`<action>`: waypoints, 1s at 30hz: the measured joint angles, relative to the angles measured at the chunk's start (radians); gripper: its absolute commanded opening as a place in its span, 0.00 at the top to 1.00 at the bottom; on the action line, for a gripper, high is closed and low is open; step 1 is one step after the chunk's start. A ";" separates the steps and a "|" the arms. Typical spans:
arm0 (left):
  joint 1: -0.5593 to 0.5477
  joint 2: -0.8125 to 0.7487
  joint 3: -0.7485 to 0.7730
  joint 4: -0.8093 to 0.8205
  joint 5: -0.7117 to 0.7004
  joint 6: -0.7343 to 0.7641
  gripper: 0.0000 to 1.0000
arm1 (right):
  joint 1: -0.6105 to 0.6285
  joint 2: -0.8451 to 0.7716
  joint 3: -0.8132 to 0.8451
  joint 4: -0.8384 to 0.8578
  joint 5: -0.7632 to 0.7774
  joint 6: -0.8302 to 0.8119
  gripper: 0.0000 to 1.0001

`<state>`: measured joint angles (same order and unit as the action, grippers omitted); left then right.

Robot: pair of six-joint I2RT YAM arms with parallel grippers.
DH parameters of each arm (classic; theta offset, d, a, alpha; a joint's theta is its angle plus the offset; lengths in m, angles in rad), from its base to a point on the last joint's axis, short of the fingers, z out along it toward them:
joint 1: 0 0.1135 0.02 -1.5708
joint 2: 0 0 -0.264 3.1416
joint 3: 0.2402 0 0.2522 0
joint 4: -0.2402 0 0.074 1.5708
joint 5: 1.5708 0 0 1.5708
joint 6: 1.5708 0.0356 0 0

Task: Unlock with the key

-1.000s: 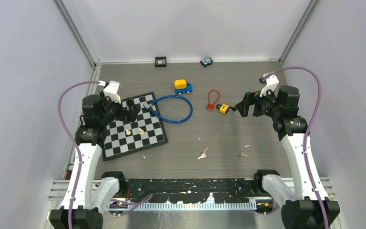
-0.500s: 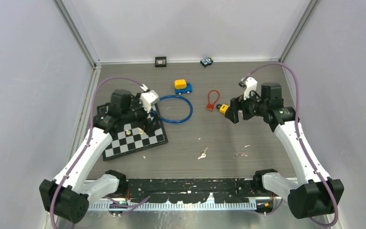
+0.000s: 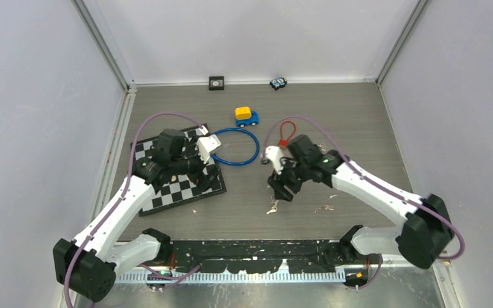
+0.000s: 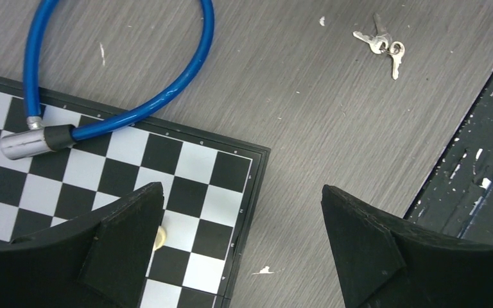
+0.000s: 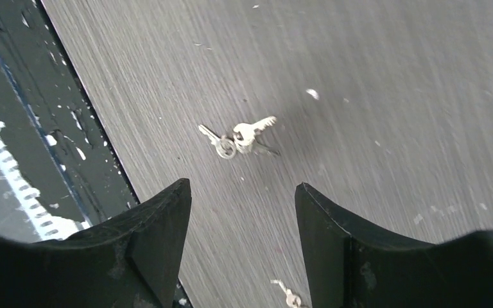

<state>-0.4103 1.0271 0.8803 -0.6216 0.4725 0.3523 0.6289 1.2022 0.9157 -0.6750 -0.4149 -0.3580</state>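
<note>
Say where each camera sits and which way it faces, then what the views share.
Top external: above and behind the bases, looking down on the table; left arm and right arm show whole.
Left wrist: on the left arm, facing down at a corner of the chessboard and the blue cable lock; left gripper shows, open.
Right wrist: on the right arm, facing down at the key ring; right gripper shows, open.
Shared: the key ring appears in all three.

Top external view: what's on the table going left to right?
chessboard → blue cable lock → key bunch → second key set. Skipped for overlapping spans: toy car, red cable lock.
</note>
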 measured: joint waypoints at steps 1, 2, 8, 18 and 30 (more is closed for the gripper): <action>0.001 -0.005 0.000 0.001 -0.007 0.002 0.04 | 0.045 0.038 0.000 0.013 0.024 0.000 0.36; 0.003 -0.010 0.000 0.002 -0.013 0.003 0.04 | 0.085 0.074 0.000 0.025 0.049 0.000 0.36; 0.021 -0.048 -0.012 0.004 -0.038 0.019 0.03 | 0.234 0.240 0.000 0.080 0.188 0.010 0.36; 0.029 -0.069 -0.024 0.003 -0.053 0.023 0.03 | 0.291 0.363 0.025 0.103 0.308 0.043 0.38; 0.033 -0.069 -0.024 0.003 -0.054 0.023 0.03 | 0.308 0.444 0.053 0.100 0.359 0.055 0.61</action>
<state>-0.3771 0.9577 0.8558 -0.6182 0.4187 0.3752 0.9371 1.6459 0.9691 -0.5751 -0.0559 -0.3031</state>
